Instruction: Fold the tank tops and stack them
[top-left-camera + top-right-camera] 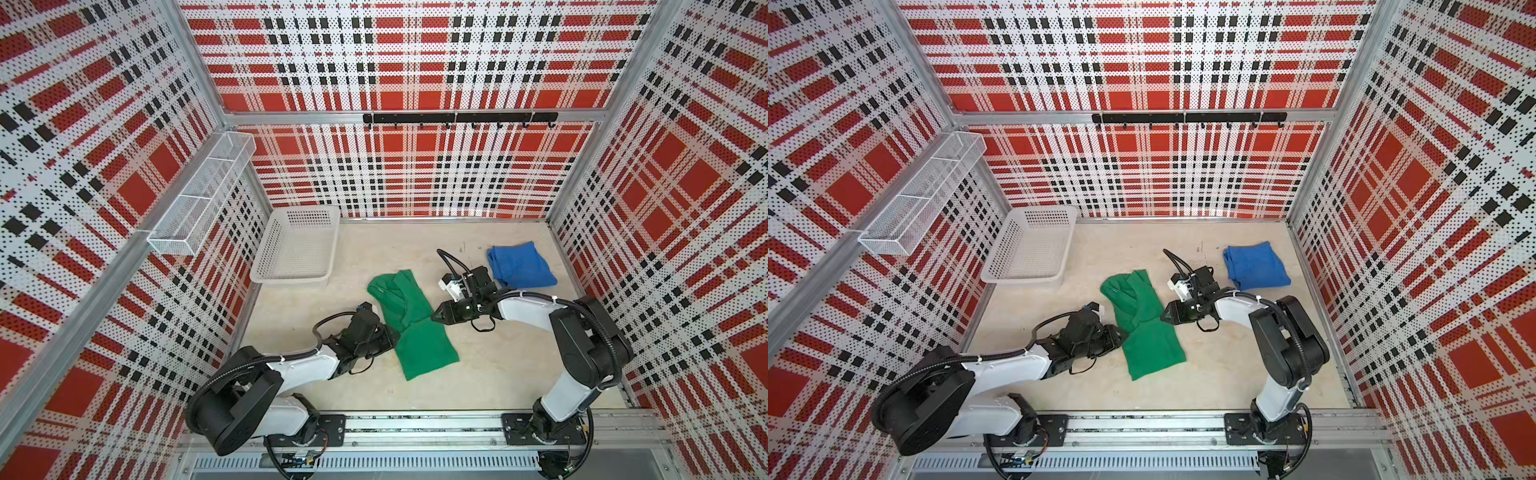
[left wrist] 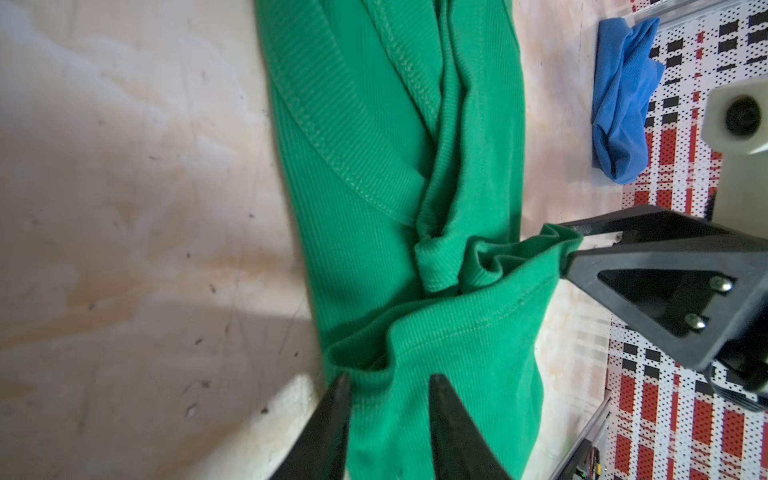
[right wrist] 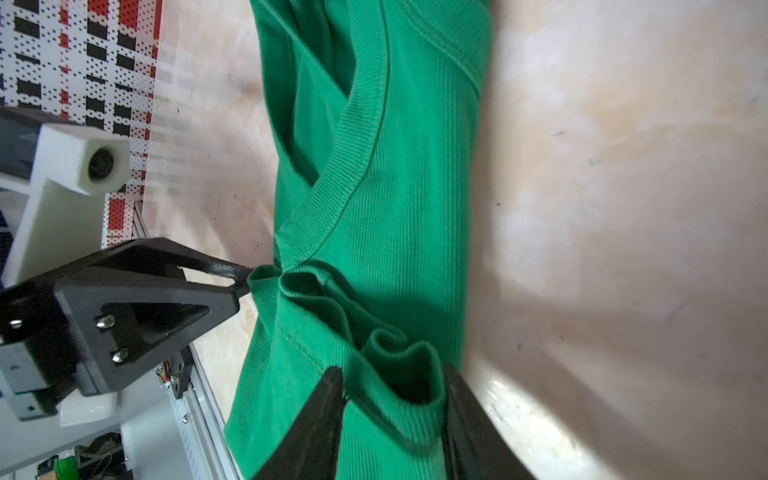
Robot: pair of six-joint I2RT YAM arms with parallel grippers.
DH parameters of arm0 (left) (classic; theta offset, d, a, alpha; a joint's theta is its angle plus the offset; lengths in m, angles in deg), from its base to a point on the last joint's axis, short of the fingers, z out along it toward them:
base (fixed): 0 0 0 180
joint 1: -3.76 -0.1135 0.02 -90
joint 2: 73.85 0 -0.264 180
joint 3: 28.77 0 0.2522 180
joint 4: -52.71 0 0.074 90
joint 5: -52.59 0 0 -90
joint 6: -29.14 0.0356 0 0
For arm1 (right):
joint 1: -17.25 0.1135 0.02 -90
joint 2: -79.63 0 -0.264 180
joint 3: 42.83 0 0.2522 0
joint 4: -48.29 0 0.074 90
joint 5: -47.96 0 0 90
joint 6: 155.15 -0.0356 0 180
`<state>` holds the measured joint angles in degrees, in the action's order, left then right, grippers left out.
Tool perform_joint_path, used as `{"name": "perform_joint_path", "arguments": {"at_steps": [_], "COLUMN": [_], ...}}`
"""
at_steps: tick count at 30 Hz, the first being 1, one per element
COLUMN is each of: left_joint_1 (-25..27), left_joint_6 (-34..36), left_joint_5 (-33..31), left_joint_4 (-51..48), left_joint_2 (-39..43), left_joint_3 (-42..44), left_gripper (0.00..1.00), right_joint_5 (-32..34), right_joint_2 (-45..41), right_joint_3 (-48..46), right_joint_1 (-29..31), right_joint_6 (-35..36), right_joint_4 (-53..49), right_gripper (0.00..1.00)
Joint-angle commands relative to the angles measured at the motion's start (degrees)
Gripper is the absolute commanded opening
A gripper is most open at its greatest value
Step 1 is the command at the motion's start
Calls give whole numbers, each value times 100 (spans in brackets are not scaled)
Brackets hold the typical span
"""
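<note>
The basket [image 1: 266, 253] sits far left on the bench [image 1: 478, 374], against the left wall and apart from both tops. Nearer than it, my left tool [image 1: 395, 335] reaches rightward to the left edge of the green top [image 1: 424, 349], about halfway along its length. In the left wrist view its fingers stand on either side of a raised fold of green cloth. The right wrist view shows the tips parted at that edge, so it is not clamped on the green top.

The green top lies mid-bench as a long strip, slanting from far left to near right. Its strap end with the ribbed neck band is far, and its plain hem end is near. The cloth puckers at the waist between my two tools.

My right tool [image 1: 435, 316] comes in from the right and meets the right edge of the green top, just opposite the left one. A gathered fold sits between its fingers, and the tips are still closing on it.

The blue top [image 1: 519, 266] lies folded flat far right, well apart from the green one. Neither tool touches it.
</note>
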<state>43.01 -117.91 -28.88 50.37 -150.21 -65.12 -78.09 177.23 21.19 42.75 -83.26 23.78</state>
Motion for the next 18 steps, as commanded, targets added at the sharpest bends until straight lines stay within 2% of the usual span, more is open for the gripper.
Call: {"name": "perform_joint_path", "arguments": {"at_steps": [1, 4, 13, 15, 18], "left_joint_1": [4, -22, 73, 107, 119], "left_joint_6": [199, 334, 441, 441, 424], "left_joint_5": [-168, -352, -326, -322, -339], "left_joint_4": [-376, -665, -598, -572, -577], "left_joint_2": [-21, -24, -416, -467, -446], "left_joint_3": [-250, -290, -457, -477, -501], "left_gripper": [44, 50, 49, 45, 33], "right_joint_5": [-48, -25, 11, 17, 62], "right_joint_2": [-85, -152, -206, -211, -243], "right_joint_3": [-126, -157, -157, -157, -166], "right_joint_1": [43, 46, 43, 44, 43], "right_joint_6": [0, 9, -17, -26, -22], "right_joint_4": [121, 82, 37, 37, -10], "right_gripper": [37, 34, 34, 33, 28]}}
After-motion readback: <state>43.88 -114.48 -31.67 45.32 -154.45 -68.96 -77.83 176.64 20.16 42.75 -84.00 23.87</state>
